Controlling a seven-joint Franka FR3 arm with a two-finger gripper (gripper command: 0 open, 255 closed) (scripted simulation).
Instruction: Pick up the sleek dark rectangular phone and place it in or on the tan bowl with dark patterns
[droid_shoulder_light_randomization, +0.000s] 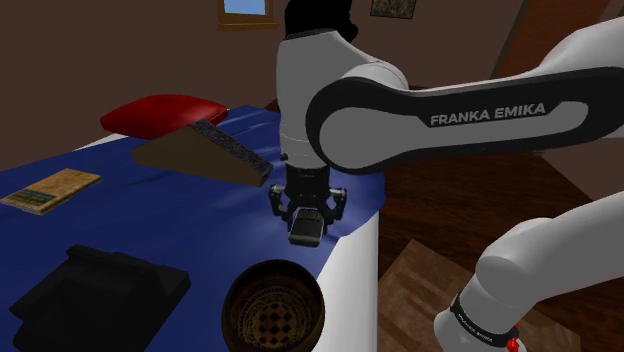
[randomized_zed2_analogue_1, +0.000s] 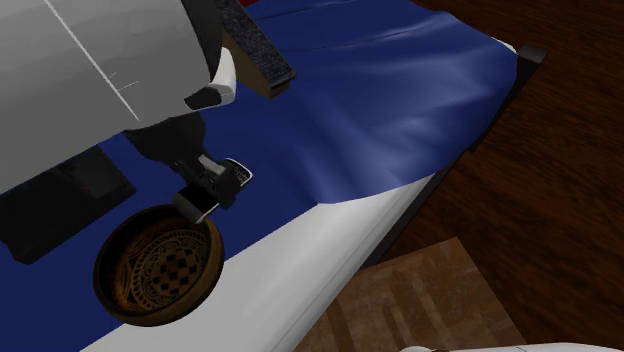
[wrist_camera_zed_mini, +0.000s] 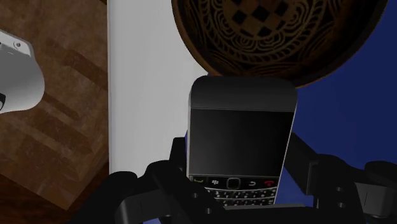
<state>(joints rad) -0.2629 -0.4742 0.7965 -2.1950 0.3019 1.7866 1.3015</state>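
In the shoulder view the bowl (droid_shoulder_light_randomization: 272, 318) sits on the blue cover (droid_shoulder_light_randomization: 150, 210), with the gripper (droid_shoulder_light_randomization: 305, 232) hanging at its 1 o'clock and its load hard to make out. The wrist view shows the phone (wrist_camera_zed_mini: 242, 146), screen and keypad, clamped between the fingers. The bowl lies past its top end, rim cut off.

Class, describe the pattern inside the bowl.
Checkered centre with swirled rings; the bowl shows best in second exterior view.

Phone (wrist_camera_zed_mini: 242, 143) keypad partly behind the claw (wrist_camera_zed_mini: 240, 191); bowl (wrist_camera_zed_mini: 280, 38) rim beyond the edge
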